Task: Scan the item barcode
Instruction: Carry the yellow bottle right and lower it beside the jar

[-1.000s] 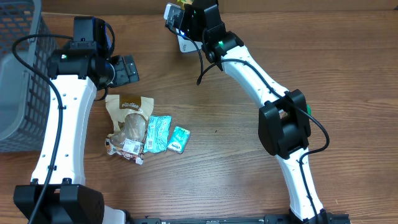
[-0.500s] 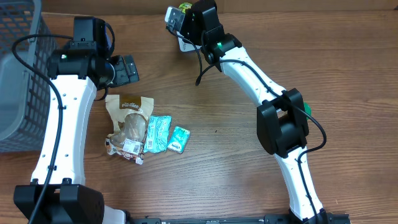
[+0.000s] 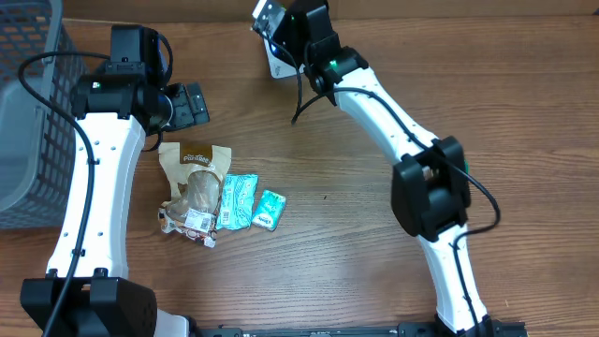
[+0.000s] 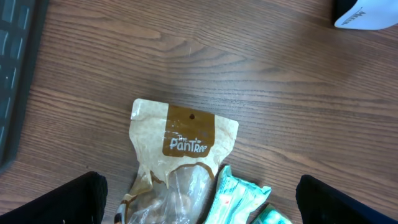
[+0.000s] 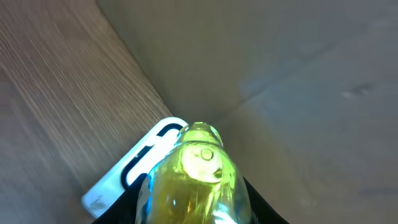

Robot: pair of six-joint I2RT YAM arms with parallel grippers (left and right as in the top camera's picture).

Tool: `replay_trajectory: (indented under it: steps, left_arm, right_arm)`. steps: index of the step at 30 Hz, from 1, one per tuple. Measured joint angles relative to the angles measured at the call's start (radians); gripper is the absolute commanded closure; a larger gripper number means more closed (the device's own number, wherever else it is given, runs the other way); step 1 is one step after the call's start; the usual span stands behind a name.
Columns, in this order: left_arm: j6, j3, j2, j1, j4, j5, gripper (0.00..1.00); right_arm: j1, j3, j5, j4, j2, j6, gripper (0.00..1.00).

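Yellow bottle (image 5: 198, 169) in right claw (image 5: 186, 210), table (image 3: 449, 42) far edge.

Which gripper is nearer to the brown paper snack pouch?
Left. The left gripper hovers just past the top of the brown paper snack pouch; the right gripper, holding a yellow bottle, is far away by the white scanner.

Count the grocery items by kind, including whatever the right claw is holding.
brown snack bag: 1
teal packets: 2
yellow bottle, held up: 1
green item, partly hidden: 1
Total: 5
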Motion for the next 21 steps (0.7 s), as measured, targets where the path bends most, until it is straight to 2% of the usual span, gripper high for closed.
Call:
replay_trajectory:
  steps: [6,12,17,21]
  left_arm:
    - [0.000,0.000,0.000,0.000,0.000,0.001,0.00]
    - [0.000,0.000,0.000,0.000,0.000,0.001,0.00]
    - [0.000,0.000,0.000,0.000,0.000,0.000,0.00]
    - [0.000,0.000,0.000,0.000,0.000,0.000,0.00]
  right_arm:
    - [-0.011,-0.001,-0.006,-0.305,-0.258,0.246,0.96]
    - [-0.111,0.025,-0.013,-0.745,-0.491,0.539,0.96]
    - [-0.231,0.024,-0.008,-1.050,-0.465,0.719,0.96]
    - [-0.313,0.013,-0.005,-1.180,-0.377,0.791,0.96]
